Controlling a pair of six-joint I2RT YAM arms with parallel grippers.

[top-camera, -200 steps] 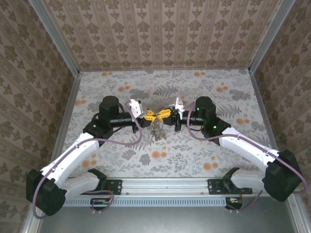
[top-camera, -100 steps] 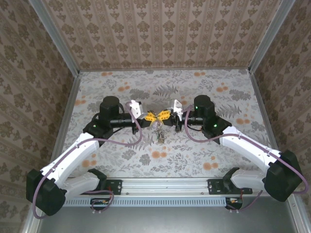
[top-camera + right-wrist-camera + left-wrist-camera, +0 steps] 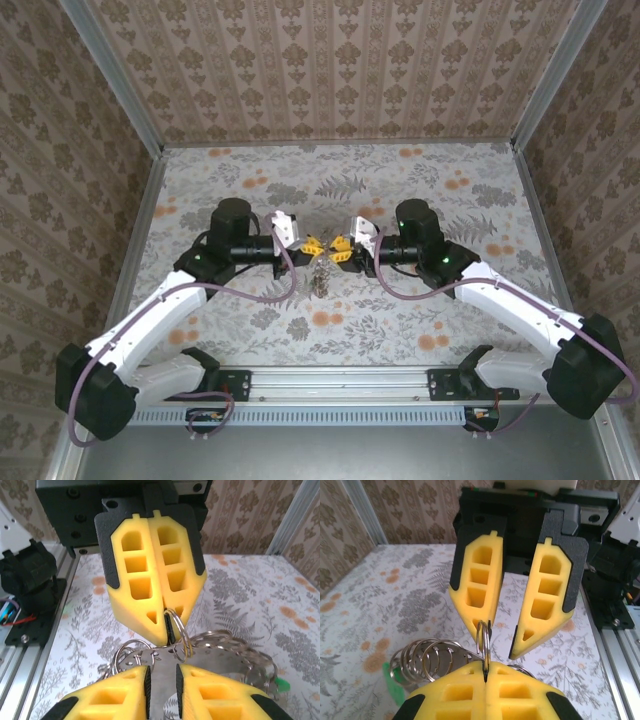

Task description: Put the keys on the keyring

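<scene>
- Left gripper (image 3: 485, 669) has its jaws together, clamped on the keyring (image 3: 488, 642); right gripper (image 3: 501, 639) has its jaws apart.
- Right wrist view: a flat key (image 3: 161, 679) is seen in that gap.

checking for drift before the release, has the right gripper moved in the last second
Yes, slightly: in the top view the right gripper has come toward the near rail, closer to the orange flower print.

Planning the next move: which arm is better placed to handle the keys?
Probably right: the left gripper is shut on the keyring, anchoring it, while the right gripper stands open beside it.
</scene>
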